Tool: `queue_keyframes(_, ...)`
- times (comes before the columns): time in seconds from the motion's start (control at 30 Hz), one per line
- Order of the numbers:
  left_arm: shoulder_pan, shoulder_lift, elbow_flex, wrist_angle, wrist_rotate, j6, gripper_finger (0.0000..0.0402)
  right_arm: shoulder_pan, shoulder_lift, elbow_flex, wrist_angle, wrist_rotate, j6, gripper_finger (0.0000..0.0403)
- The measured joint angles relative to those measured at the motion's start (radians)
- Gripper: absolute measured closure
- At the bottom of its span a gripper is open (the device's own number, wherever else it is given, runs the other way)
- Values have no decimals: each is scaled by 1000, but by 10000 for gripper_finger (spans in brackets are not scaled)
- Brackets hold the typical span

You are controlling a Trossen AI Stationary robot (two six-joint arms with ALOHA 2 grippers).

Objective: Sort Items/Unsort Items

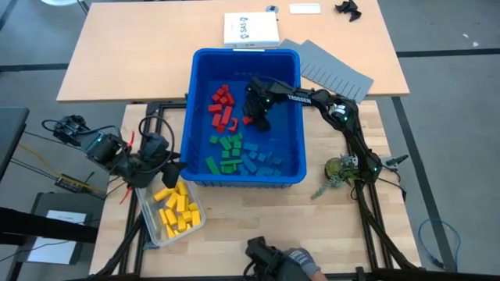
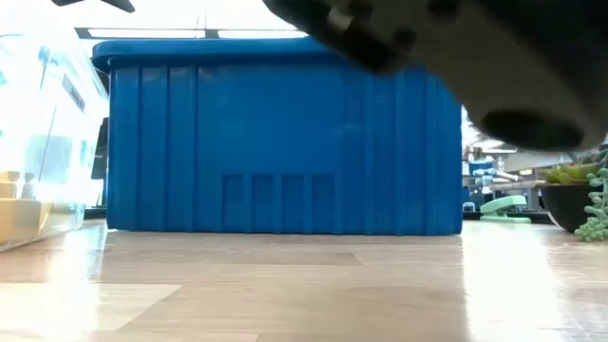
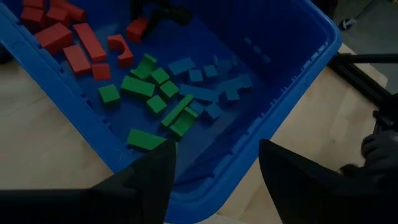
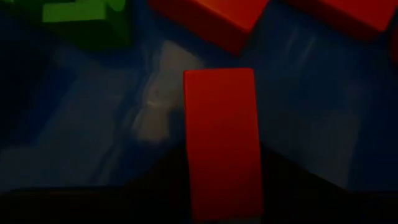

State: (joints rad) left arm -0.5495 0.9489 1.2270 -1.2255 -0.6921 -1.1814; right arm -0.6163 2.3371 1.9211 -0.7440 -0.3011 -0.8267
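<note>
Right now the big blue bin [image 1: 244,58] on the bench [image 1: 234,215] holds three loose groups: red blocks [image 1: 221,105] toward its far left part, green blocks [image 1: 226,152] nearer the front, and blue blocks [image 1: 262,160] beside the green ones. Just off the bin's front left corner stands a small clear tub [image 1: 147,226] filled with yellow blocks [image 1: 176,209]. My right gripper [image 1: 256,117] reaches down inside the bin, close beside the red group, and my right wrist view shows a red block [image 4: 221,143] standing between my fingers, which sit narrow on it. My left gripper [image 1: 168,172] hovers outside the bin at its front left corner, above the far end of the clear tub, with its fingers [image 3: 152,180] spread wide and nothing between them.
</note>
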Motion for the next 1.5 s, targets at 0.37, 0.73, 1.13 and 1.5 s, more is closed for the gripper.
queue_keyframes(0.37,30,36,0,182,-108,548,163,0,-30,236,-309,-176,151,275)
queue_keyframes(0.73,212,163,0,480,-126,1339,163,81,-178,288,-376,-512,262,275)
queue_keyframes(1.13,349,296,0,666,13,1753,163,227,-215,288,-379,-549,334,275)
queue_keyframes(1.5,406,371,0,691,84,1758,181,275,-225,288,-366,-559,361,275)
